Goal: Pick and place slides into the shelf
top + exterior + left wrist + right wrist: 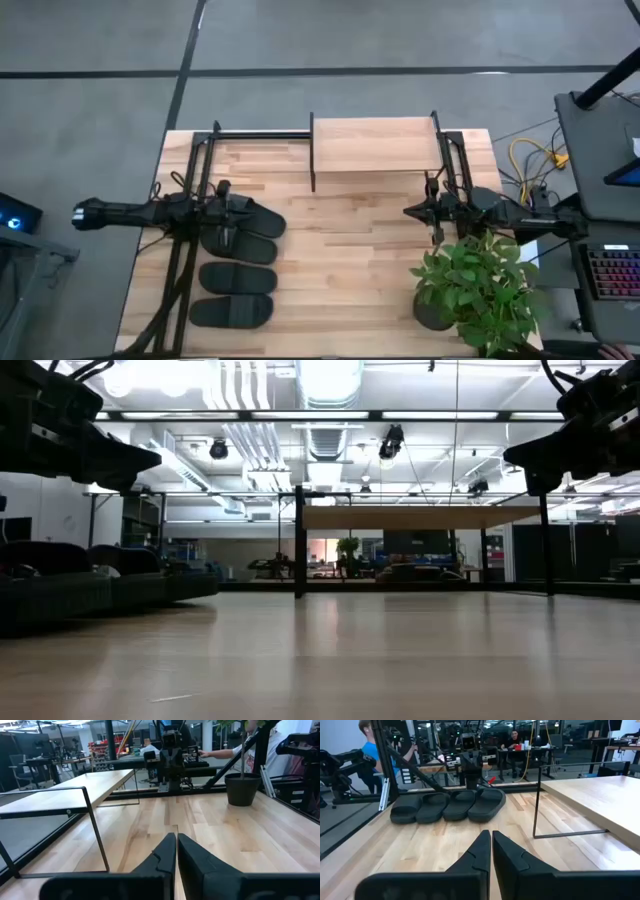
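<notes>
Several matte black slides (238,262) lie sole-down in a row along the table's left side, also visible in the right wrist view (447,805) and at the low view's left (100,575). The shelf (375,145), a light wood plank on thin black frames, stands at the far edge in the middle (420,517). My left gripper (240,208) hovers shut above the farthest slide, raised clear of it (110,460) (176,842). My right gripper (408,212) hangs shut in the air near the shelf's right end (540,460) (491,840).
A potted plant (480,285) stands at the table's near right corner, close under my right arm. Bare wood tabletop (340,270) lies between the slides and the plant. People sit at desks in the room beyond the table.
</notes>
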